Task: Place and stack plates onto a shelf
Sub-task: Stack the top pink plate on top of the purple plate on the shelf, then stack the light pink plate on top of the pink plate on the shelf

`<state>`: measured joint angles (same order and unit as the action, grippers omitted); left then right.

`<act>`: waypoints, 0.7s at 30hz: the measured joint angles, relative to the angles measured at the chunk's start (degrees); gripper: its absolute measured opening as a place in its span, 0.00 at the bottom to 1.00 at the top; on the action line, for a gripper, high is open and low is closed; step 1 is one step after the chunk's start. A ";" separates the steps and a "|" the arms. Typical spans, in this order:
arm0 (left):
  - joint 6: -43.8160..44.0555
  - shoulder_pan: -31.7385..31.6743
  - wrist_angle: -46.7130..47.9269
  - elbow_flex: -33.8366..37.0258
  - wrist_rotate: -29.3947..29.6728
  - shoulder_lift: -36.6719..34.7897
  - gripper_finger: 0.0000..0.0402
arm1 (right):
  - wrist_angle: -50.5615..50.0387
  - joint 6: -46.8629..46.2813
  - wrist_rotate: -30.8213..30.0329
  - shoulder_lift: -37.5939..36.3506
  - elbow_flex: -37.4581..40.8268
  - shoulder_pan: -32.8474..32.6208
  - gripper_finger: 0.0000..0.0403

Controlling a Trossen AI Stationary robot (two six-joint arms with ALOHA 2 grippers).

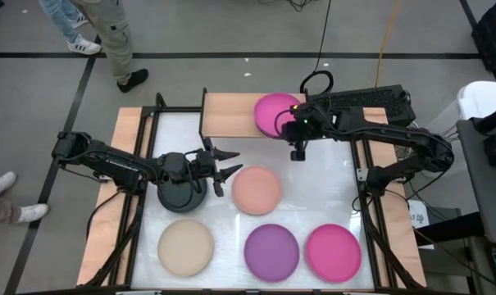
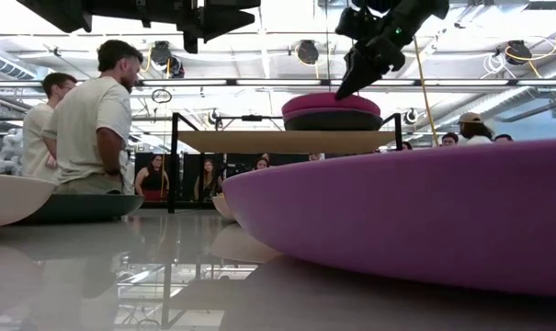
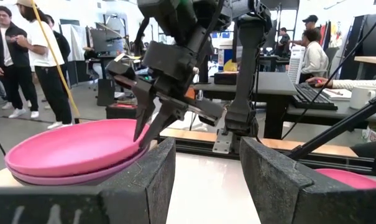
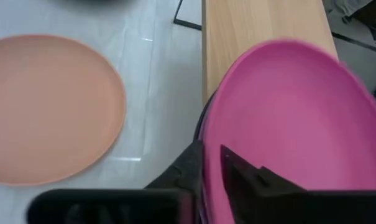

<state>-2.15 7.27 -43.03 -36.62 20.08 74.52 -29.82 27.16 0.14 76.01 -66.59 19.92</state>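
Five plates are lying on the table [image 1: 149, 131]: one dark grey [image 1: 180, 195], one salmon [image 1: 257, 189], one beige [image 1: 185, 247], one purple [image 1: 271, 251], one magenta [image 1: 333, 252]; a magenta plate [image 1: 274, 112] is topping the shelf [image 1: 228, 115] stack, right gripper [image 1: 298, 153] straddling its rim, slightly parted; left gripper [image 1: 225, 166] is hovering part open, empty.

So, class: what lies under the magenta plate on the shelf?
Under the magenta plate a purple plate's rim shows, and a dark plate below that, resting on the shelf. Everything but their edges is covered.
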 joint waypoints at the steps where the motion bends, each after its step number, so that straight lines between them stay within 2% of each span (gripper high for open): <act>1: 0.05 0.00 0.00 0.00 0.00 0.00 0.46 | 0.00 0.22 0.00 -0.19 0.00 0.00 0.14; 6: 0.13 0.00 0.23 0.00 -0.01 0.00 0.46 | -0.67 -0.25 -0.04 -3.63 0.02 -0.98 0.33; 8: 0.61 0.21 3.46 -0.75 0.65 0.00 0.46 | -1.11 -2.15 -0.04 -6.17 0.04 -1.66 0.38; 12: 1.76 1.76 23.64 -7.45 5.56 0.08 0.46 | -3.97 -7.12 0.07 -13.04 0.07 -3.45 0.44; 16: 2.76 3.22 41.61 -15.23 6.14 2.40 0.46 | -3.05 -10.29 0.12 -20.54 3.75 -7.24 0.45; 21: 0.53 5.65 51.64 -19.75 5.25 6.28 0.46 | 3.91 -13.69 0.17 -29.25 12.73 -12.55 0.43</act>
<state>-1.62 12.92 8.62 -56.37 25.33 80.80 -25.91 13.47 0.32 46.75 -53.85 7.37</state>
